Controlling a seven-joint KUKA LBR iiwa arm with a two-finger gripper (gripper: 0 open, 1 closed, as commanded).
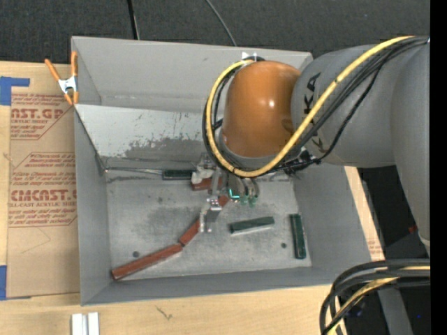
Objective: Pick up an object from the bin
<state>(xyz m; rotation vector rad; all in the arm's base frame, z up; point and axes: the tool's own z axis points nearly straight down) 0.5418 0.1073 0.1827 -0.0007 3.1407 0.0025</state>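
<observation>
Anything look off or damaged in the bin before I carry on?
No: the two red-brown bars at the lower left are separate and straight, meeting at an angle, right by the tool. A dark green bar and a second green bar to its right lie flat, apart. Nothing looks spilled.

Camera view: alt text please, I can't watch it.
The gripper hangs over the bin's middle, above one of the red-brown bars. Rightward in view lie a dark green bar and a second green bar.
</observation>
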